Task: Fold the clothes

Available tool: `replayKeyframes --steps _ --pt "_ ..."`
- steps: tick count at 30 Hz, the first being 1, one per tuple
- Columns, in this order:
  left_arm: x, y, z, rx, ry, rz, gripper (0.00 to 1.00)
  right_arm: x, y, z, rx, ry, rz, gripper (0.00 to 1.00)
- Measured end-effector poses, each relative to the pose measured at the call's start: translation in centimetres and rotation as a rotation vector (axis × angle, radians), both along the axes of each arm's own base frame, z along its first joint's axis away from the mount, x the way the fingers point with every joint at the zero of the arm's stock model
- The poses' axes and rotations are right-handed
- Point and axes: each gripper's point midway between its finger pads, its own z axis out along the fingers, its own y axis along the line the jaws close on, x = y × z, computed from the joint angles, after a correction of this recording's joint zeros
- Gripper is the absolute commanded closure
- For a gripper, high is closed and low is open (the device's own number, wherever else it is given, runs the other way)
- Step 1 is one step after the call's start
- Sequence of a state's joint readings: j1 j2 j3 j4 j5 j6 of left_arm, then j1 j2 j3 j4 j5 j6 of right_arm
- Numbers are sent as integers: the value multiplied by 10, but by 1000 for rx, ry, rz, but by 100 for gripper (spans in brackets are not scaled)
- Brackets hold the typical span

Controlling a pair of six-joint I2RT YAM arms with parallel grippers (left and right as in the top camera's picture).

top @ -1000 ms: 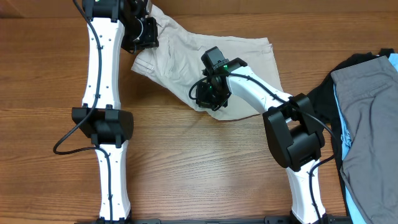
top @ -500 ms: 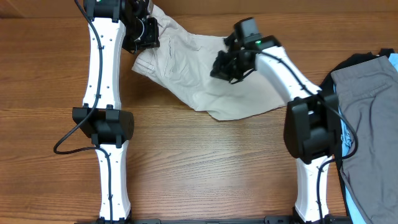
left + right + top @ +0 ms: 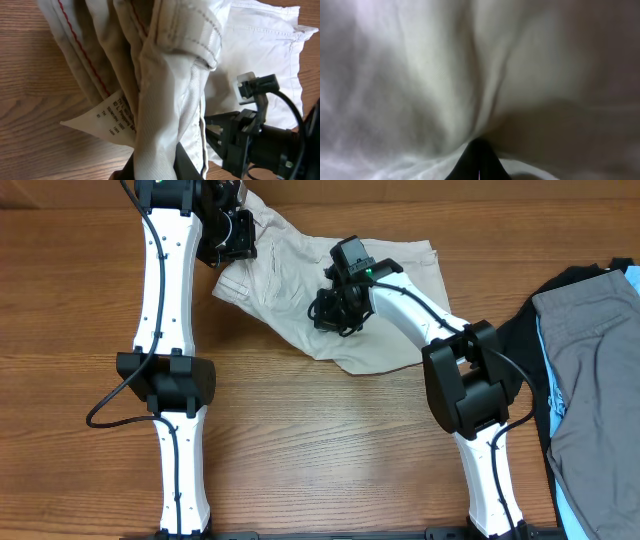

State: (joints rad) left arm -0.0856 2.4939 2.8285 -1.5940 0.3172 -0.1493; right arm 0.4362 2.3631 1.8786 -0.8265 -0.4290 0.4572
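Observation:
The clothes, a pair of beige shorts (image 3: 285, 280), lie crumpled at the back middle of the table. My left gripper (image 3: 232, 230) is at their back left corner, shut on a bunched fold by the waistband. In the left wrist view that fold (image 3: 170, 75) runs up from between my fingers (image 3: 182, 165), with a white label (image 3: 107, 117) beside it. My right gripper (image 3: 332, 310) is shut, its tips down on the middle of the shorts. The right wrist view shows its closed tips (image 3: 479, 167) against creased cloth (image 3: 420, 75); no fabric shows between them.
A grey garment (image 3: 590, 360) lies over a black one (image 3: 515, 320) at the right edge, with a light blue strip (image 3: 545, 345) between them. Bare wooden table (image 3: 310, 440) stretches in front of the shorts. The right arm crosses the shorts' right half.
My right gripper swung from the shorts' front edge up to the back right, then back left onto their middle. The shorts' outline hardly changed. The left gripper kept its hold and place.

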Motion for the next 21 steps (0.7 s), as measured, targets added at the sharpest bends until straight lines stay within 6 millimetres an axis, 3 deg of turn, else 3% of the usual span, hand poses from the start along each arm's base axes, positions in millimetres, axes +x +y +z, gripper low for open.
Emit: replayKeyframes --steps 3,7,11,15,21 --pt "0 1 0 8 0 3 91 9 -4 13 13 -14 -6 96" --pt "0 2 -1 14 -1 4 91 43 -19 36 52 -99 -52 96" --pt "0 2 -1 15 2 4 92 56 -32 37 57 -119 -86 96" --pt "-2 3 -2 15 10 4 91 60 -20 32 72 -140 -77 96" --pt "-4 3 -2 18 16 5 91 39 16 -5 58 -95 -12 96"
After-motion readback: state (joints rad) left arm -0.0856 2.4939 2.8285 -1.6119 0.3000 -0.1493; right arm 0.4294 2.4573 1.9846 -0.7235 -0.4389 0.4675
